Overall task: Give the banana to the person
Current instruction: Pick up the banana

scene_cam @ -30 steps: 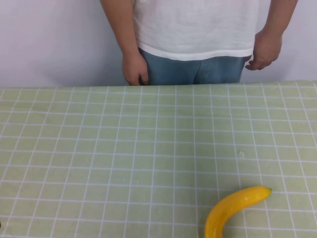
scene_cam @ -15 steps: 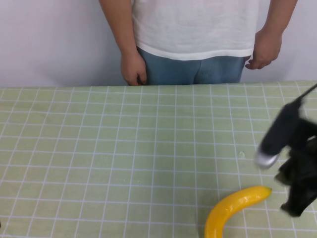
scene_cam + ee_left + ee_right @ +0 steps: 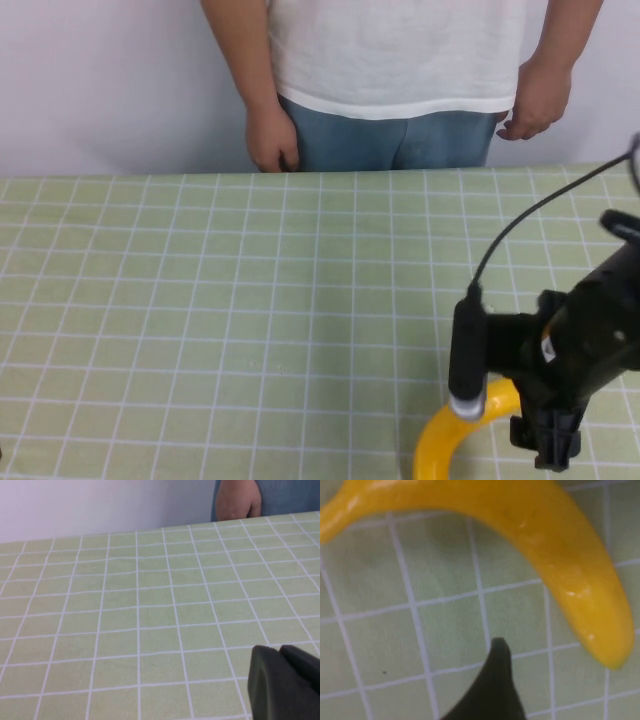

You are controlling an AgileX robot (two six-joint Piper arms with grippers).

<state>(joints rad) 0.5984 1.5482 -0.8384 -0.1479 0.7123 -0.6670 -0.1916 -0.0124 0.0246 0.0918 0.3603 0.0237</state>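
Yellow banana (image 3: 455, 440) lying ungrasped at desk (image 3: 250, 300) near edge; I am hovering right gripper (image 3: 548, 445) over it, finger spread unclear. Left gripper (image 3: 285, 687) idling higher up, closed. Person (image 3: 395, 70) waiting opposite; pickup and handover remaining

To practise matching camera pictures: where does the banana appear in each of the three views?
High view: banana at the near right table edge, partly hidden under the right pincer.
Left wrist view: not in it; only the left pincer.
Right wrist view: banana arcs across the picture.
Shared landmark: green checked tablecloth.
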